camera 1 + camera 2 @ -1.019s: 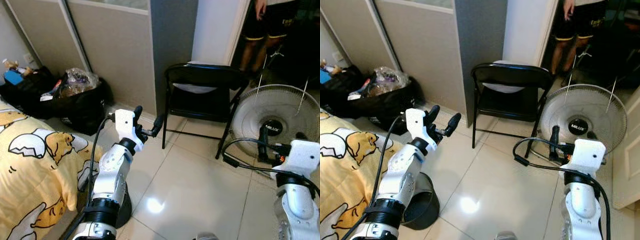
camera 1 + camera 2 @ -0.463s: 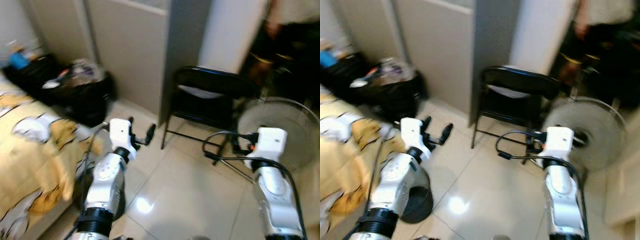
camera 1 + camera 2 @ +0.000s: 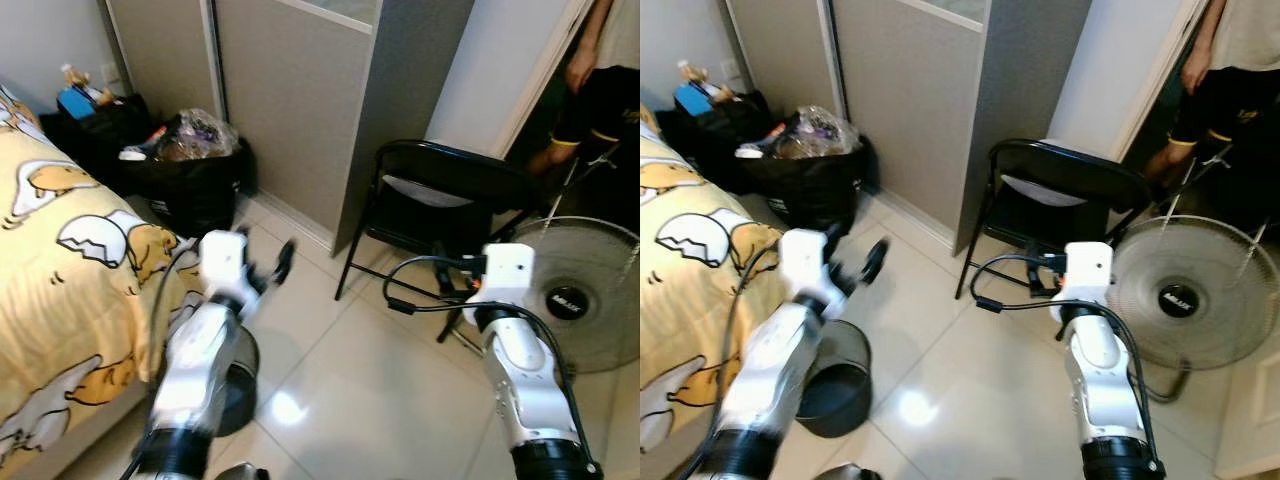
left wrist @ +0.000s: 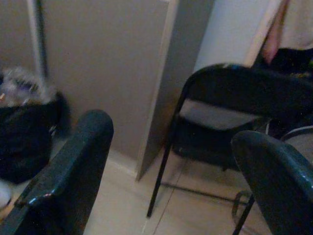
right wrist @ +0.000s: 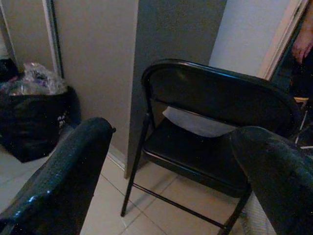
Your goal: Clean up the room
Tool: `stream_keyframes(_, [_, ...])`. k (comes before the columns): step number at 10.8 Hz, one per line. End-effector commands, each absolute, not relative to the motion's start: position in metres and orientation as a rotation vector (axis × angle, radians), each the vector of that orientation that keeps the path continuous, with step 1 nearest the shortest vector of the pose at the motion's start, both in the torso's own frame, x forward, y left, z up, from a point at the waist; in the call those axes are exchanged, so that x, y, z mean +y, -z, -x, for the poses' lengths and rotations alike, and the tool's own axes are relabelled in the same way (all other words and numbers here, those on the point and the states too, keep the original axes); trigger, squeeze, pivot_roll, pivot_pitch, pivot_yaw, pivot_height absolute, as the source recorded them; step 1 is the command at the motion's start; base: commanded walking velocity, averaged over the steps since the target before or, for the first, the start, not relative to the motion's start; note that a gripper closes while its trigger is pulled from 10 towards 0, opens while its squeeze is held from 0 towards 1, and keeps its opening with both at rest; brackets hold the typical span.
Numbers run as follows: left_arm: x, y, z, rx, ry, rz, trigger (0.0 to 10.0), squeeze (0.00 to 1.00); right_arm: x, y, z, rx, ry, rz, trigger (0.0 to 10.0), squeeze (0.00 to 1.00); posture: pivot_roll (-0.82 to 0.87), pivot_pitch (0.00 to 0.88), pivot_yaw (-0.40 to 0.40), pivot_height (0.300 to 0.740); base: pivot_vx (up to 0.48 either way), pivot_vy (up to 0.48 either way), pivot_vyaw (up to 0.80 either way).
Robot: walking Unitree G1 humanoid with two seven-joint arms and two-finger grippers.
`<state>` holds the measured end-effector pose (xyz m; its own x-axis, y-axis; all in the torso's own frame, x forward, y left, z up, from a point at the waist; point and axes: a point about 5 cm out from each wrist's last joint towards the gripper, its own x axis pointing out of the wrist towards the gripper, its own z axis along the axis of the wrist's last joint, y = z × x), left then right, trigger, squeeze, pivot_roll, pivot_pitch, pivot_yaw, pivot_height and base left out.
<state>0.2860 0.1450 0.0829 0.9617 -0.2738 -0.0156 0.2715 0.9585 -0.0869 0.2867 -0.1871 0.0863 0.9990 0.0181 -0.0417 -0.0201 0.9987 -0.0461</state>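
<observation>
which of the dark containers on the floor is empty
The round dark metal bin beside the yellow bedspread, below the left gripper: its inside shows bare, while the black bag by the sliding door is stuffed with rubbish.

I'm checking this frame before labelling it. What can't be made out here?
- Left pincer: motion-blurred in both eye views.
- Black bag: its contents are too jumbled to name.
- Person: cut off by the top edge.
- Folding chair: far legs hidden behind the right pincer in the right wrist view.
</observation>
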Motion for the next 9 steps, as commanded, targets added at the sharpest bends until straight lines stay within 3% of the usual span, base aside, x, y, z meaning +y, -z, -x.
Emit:
stream_keyframes(1, [0.153,-0.085,-0.275,0.016,0.301,0.062,10.0,0.0,-0.19,-0.089,-0.288,0.019,-0.01,0.02,10.0,0.0,-0.06,0.0,-0.087,0.725,0.0,0.0,0.0])
stream_keyframes(3, [0.172,-0.088,-0.259,-0.027,0.25,0.103,10.0,0.0,-0.186,-0.081,-0.278,0.027,-0.014,-0.005,10.0,0.0,-0.04,0.0,-0.11,0.725,0.0,0.0,0.0])
stream_keyframes(5, [0.163,-0.096,-0.263,-0.059,0.228,0.024,10.0,0.0,-0.178,-0.082,-0.283,0.028,-0.053,0.0,10.0,0.0,-0.03,0.0,-0.106,0.725,0.0,0.0,0.0])
stream_keyframes(9, [0.177,-0.094,-0.276,-0.029,0.015,-0.177,10.0,0.0,-0.184,-0.08,-0.284,0.026,0.021,0.036,10.0,0.0,-0.05,0.0,-0.081,0.725,0.0,0.0,0.0])
